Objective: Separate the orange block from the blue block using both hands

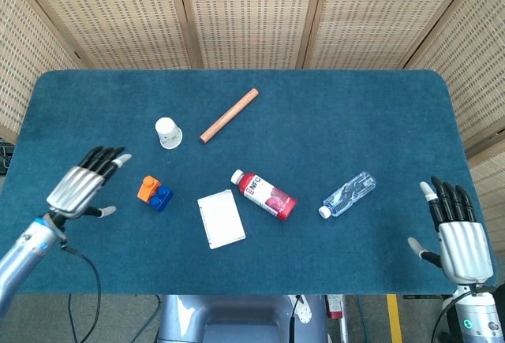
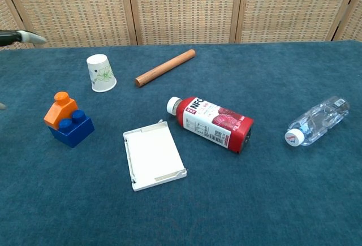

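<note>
Fingers of the left hand (image 1: 83, 182) are spread, holding nothing, at the frame's left, just left of the orange block (image 1: 147, 188) stacked on the blue block (image 1: 161, 198). The right hand (image 1: 456, 236), equally released, waits at lower right, well apart, so the left is nearer.

Left hand (image 1: 81, 185) empty, fingers extended and apart, right hand (image 1: 455, 233) empty, fingers upright and spread
</note>
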